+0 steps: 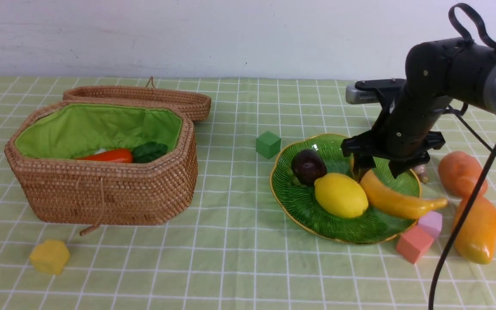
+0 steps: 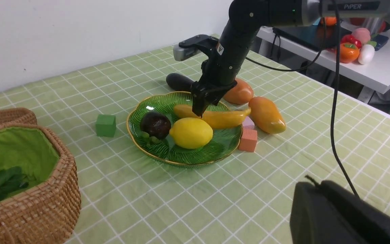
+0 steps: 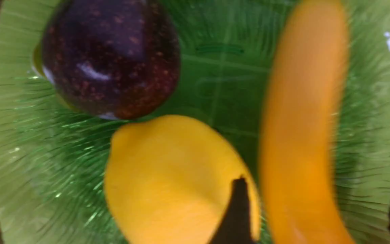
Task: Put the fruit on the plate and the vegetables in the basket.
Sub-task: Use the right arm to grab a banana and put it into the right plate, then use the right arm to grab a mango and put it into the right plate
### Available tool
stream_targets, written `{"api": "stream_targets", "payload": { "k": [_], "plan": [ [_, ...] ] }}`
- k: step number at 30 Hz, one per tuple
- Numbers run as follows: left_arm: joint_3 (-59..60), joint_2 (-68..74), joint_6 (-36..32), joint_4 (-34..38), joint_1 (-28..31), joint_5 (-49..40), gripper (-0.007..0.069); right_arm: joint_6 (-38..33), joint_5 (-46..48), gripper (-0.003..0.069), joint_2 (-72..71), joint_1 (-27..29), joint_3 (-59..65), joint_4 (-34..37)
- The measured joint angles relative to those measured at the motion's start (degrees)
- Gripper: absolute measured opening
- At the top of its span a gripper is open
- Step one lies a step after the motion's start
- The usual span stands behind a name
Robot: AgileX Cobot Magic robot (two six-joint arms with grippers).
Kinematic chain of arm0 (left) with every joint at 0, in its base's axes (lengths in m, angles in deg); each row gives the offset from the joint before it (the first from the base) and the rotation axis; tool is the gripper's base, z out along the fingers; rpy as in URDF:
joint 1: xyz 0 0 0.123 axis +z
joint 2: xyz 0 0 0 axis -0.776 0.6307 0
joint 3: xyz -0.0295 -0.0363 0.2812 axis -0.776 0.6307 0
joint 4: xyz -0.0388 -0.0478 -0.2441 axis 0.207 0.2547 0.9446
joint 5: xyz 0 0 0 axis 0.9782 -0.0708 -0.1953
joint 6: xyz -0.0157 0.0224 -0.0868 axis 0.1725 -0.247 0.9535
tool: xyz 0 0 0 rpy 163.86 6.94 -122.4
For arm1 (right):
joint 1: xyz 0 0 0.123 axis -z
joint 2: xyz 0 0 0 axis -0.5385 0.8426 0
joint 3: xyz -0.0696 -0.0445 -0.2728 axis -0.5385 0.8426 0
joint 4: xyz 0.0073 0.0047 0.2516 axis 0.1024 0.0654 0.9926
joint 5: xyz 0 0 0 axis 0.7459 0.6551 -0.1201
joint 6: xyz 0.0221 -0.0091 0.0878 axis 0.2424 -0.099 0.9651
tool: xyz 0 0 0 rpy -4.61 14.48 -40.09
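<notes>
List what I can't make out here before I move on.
Eggplant: behind the right arm in front view; left wrist view shows one end.
Basket floor: hidden by its front wall.
Left gripper: fingers out of frame.
Banana: blurred, right wrist view.

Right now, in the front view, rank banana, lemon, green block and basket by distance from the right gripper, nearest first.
1. Banana, beneath the right gripper.
2. Lemon, beside it on the plate.
3. Green block, left of the plate.
4. Basket, far left.
</notes>
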Motion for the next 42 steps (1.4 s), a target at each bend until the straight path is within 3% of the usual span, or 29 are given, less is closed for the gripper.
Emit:
{"api": "stream_targets", "payload": {
  "k": [3, 6, 12, 17, 19, 23, 29, 33, 42],
  "plan": [
    [0.0, 0.0, 0.0, 0.0, 0.0, -0.1, 0.0004, 0.6, 2.7, 0.0667, -2.1, 0.0, -1.0, -1.8],
    [0.0, 0.0, 0.0, 0.0, 0.0, -0.1, 0.0005, 0.7, 6.0, 0.0666, -5.7, 0.0, -1.8, -3.6],
    [0.0, 0.0, 0.0, 0.6, 0.0, -0.1, 0.0008, 2.2, 12.1, 0.0517, -15.5, 1.6, 0.1, -7.4],
    [0.0, 0.0, 0.0, 1.0, 0.0, -0.1, 0.0010, 7.9, 12.2, 0.0438, -20.3, 8.5, 11.2, -7.0],
    [0.0, 0.0, 0.0, 1.0, 0.0, -0.1, 0.0010, 10.0, 10.5, 0.0445, -20.4, 11.1, 14.8, -5.7],
    [0.0, 0.0, -0.1, 1.0, 0.0, -0.1, 0.0010, 13.2, 3.7, 0.0534, -18.5, 18.4, 21.8, 0.6],
    [0.0, 0.0, -0.2, 1.0, 0.0, -0.6, 0.0001, 12.0, -2.5, 0.0660, -13.8, 20.8, 22.6, 4.5],
    [0.0, 0.0, -0.2, 1.0, 0.0, -0.8, 0.0000, 11.4, -3.5, 0.0662, -10.7, 20.8, 22.7, 4.9],
    [0.0, 0.0, -0.2, 1.1, 0.0, -0.9, 0.0001, 9.4, -4.4, 0.0591, -6.5, 20.8, 22.7, 6.4]
  ]
}}
